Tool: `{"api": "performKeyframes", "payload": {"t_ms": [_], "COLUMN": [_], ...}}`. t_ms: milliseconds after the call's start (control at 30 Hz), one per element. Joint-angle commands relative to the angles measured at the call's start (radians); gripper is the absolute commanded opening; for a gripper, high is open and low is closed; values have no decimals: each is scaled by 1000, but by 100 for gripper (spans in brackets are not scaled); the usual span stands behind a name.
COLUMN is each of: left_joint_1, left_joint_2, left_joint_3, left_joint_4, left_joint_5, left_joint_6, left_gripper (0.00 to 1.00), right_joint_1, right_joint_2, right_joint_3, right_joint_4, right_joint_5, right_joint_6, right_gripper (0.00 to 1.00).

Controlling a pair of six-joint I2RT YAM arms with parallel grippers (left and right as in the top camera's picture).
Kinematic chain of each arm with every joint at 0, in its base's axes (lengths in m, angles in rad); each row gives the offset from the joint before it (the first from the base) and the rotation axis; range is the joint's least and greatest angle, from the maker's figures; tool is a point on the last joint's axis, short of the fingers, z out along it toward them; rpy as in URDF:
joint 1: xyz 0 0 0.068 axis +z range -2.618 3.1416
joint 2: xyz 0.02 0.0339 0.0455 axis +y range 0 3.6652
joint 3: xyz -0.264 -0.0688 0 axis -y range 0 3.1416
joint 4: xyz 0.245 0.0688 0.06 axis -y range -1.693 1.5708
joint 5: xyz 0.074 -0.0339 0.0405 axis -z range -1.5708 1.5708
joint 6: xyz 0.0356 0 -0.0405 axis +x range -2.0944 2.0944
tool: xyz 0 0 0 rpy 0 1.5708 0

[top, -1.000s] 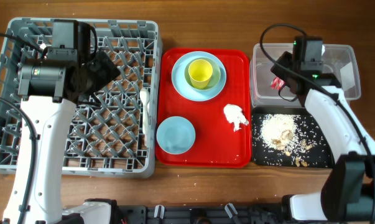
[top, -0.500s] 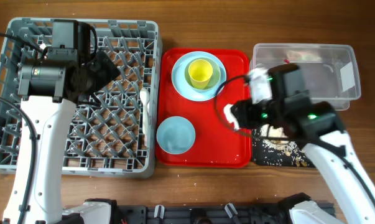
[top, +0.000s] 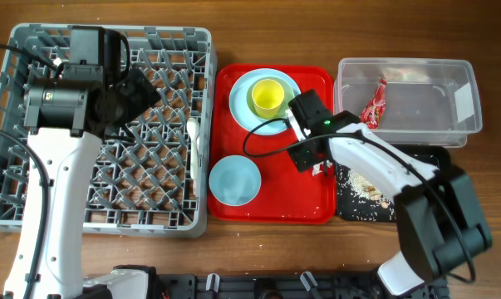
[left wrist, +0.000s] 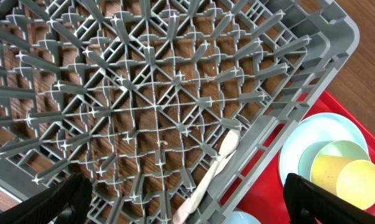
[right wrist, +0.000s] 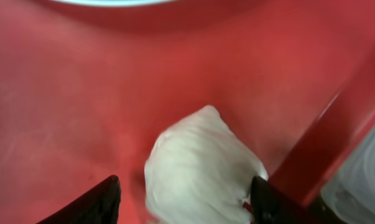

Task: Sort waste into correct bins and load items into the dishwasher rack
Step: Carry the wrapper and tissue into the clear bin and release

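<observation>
The crumpled white tissue [right wrist: 199, 165] lies on the red tray, and my open right gripper [right wrist: 190, 202] has a finger on each side of it; overhead, the gripper [top: 311, 154] covers it. The red snack wrapper [top: 373, 105] lies in the clear tub [top: 449, 75]. Rice scraps [top: 368, 184] lie in the black tray [top: 416, 158]. The yellow-green cup [top: 267, 97] stands in the pale green bowl [top: 288, 101] on the light blue plate [top: 243, 108]. The light blue bowl [top: 234, 180] is at the tray's front. A white spoon [left wrist: 219, 157] lies in the grey rack [top: 163, 199]. My left gripper [left wrist: 187, 208] hangs open above the rack. The fork is out of view.
The red serving tray [top: 316, 208] sits between the rack and the two bins. The left arm [top: 67, 100] hangs over the rack's back left part. Bare wooden table [top: 258, 33] runs along the back edge.
My right arm has left the clear tub, with the red wrapper now lying inside it, and has swung left and down over the tissue on the red tray. The left arm has not moved.
</observation>
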Motion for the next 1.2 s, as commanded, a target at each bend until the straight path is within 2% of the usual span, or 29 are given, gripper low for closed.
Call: {"api": "performKeyframes", "payload": {"t_ms": [0,67,100,133,167,200,300,400,467,633,700,767,867,900,933,967,1033,1100,1167], "left_joint_1": [5,5,5,5,5,5,5,5,5,5,5,5,5,5,5,5,5,5,5], "left_joint_2": [-1,-1,-1,-1,-1,-1,-1,-1,-1,-1,-1,-1,-1,-1,-1,-1,-1,-1,-1], "left_joint_3": [7,7,7,7,7,7,7,7,7,7,7,7,7,7,7,7,7,7,7], "left_joint_4": [0,0,0,0,0,0,0,0,0,0,0,0,0,0,0,0,0,0,0], "left_joint_5": [-2,-2,-2,-2,-2,-2,-2,-2,-2,-2,-2,-2,-2,-2,-2,-2,-2,-2,-2], "left_joint_6": [13,13,13,13,13,13,13,13,13,13,13,13,13,13,13,13,13,13,13], "left_gripper": [100,100,100,100,100,100,100,100,100,100,100,100,100,100,100,100,100,100,100], "right_joint_1": [4,4,4,4,4,4,4,-45,-117,-412,-522,-574,-597,-597,-597,-597,-597,-597,-597], "right_joint_2": [64,80,80,76,62,44,-100,-305,-371,-307,-225,-153,-93,-99,-111,-135,-221,-320,-495], "right_joint_3": [-9,-9,-9,-3,15,37,160,206,206,201,201,201,201,202,204,206,206,206,206], "right_joint_4": [23,21,18,5,-19,-40,-105,-39,-24,-6,38,62,85,91,98,106,105,78,-14], "right_joint_5": [31,27,19,1,-6,-8,-22,126,175,169,12,-93,-120,-122,-131,-136,-144,-192,-313], "right_joint_6": [-14,16,23,58,102,121,141,261,306,357,343,342,343,344,344,347,346,347,350], "right_gripper": [66,57,46,20,9,6,4,4,4,4,17,20,33,50,76,87,94,94,94]}}
